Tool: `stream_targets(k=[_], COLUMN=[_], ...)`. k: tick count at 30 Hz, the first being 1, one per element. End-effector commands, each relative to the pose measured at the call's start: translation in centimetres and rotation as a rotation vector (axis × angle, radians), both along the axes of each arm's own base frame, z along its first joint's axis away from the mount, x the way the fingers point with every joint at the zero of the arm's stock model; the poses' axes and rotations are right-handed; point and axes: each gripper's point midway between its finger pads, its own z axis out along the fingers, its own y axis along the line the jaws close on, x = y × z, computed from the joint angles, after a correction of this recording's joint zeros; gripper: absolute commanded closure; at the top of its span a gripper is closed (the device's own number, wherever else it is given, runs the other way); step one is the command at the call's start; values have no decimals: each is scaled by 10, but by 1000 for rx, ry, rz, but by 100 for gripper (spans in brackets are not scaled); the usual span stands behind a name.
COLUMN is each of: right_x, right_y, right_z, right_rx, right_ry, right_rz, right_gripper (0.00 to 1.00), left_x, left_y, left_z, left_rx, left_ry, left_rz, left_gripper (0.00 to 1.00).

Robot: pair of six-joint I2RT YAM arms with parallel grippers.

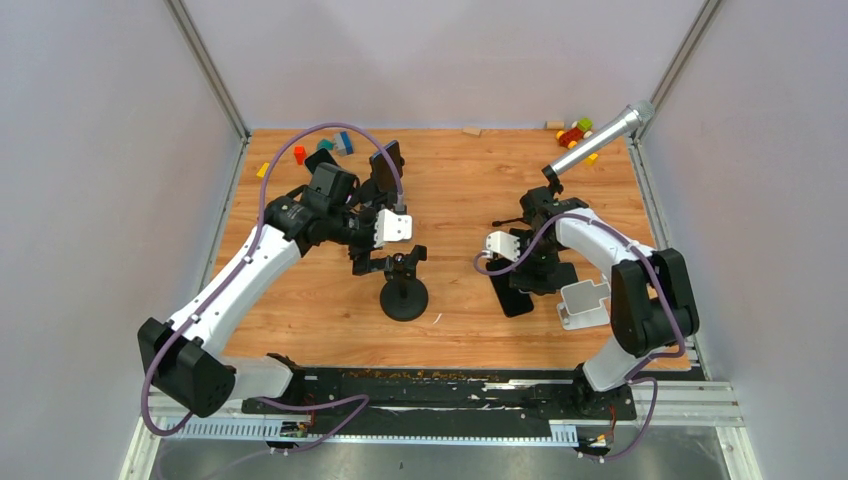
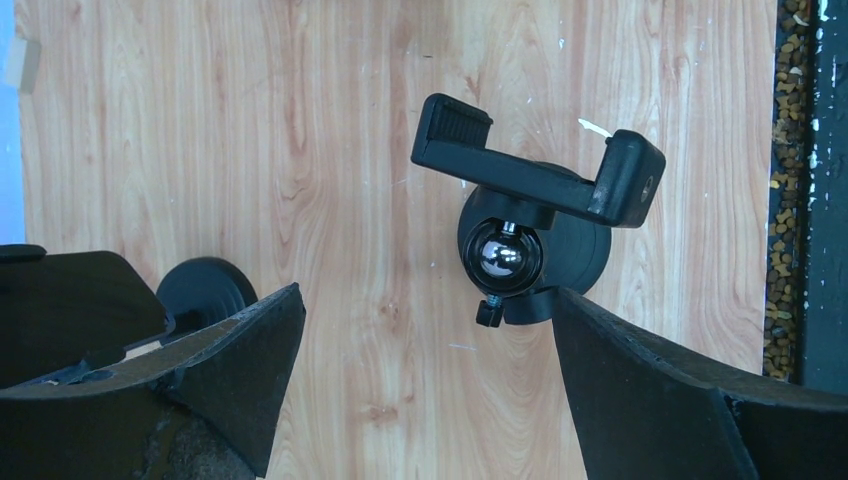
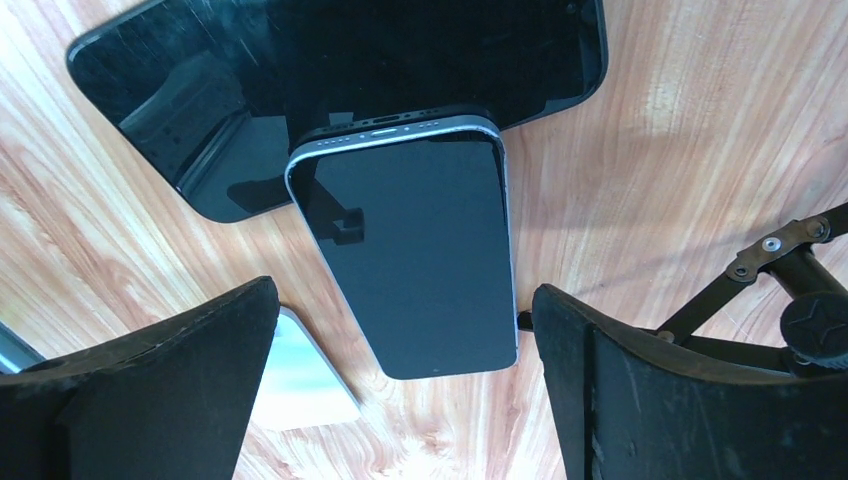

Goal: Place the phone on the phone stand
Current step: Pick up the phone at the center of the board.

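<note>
Both jaws gape empty; phone (image 3: 410, 250) seems to overlap a dark slab (image 3: 200, 80) (another device?), so a grab may snag both.

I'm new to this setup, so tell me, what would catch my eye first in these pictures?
The left gripper hangs open above the black phone stand, whose clamp holds nothing, near the middle of the wooden table. On the right side, the right gripper is open over the dark phone, which overlaps a larger black slab.
</note>
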Motion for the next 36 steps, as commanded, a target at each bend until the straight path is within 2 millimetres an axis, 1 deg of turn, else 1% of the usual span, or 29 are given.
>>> stream_targets(k=[1,9,29,36], right_x=[12,21,20,20], right_y=[-6,-13,-26,-23], right_z=[-2,-11,-33,-40], right_rx=[-27,-40,-89,-70], right_ry=[-24,-42,-25,-2], right_rz=[44,41,79,93], right_gripper=[0,0,0,3], left_x=[4,4,3,2], left_y=[1,4,8,10], left_z=[24,26,33,35], left_rx=[-34,-32,-47,-54], left_ry=[-54,-70,-95,-102], left_rz=[24,36,76,88], left_gripper=[0,0,0,0])
